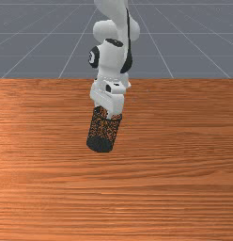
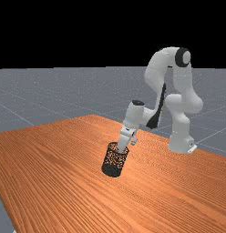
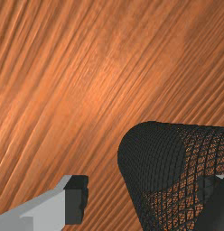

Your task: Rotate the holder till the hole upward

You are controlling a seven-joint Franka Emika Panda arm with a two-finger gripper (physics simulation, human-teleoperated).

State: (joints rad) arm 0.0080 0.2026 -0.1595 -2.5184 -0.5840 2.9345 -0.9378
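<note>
Orange-brown, streaky-grained wooden table point(image 1: 174, 188)

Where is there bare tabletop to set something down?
Bare table borders the holder on the front view's left and right, and runs from it to that view's bottom edge. It's crowded at the holder's mouth, where the gripper reaches in.

room is lying on both sides of the tilted black wire-mesh cylindrical holder point(image 1: 104, 135), over the orange-brown wooden counter point(image 1: 184, 164). from above, the white-and-grey arm point(image 2: 133, 117) is blocking the way. the spread jaws are crowding the rim; in the wrist view, a gap is separating one from the mesh.
</note>
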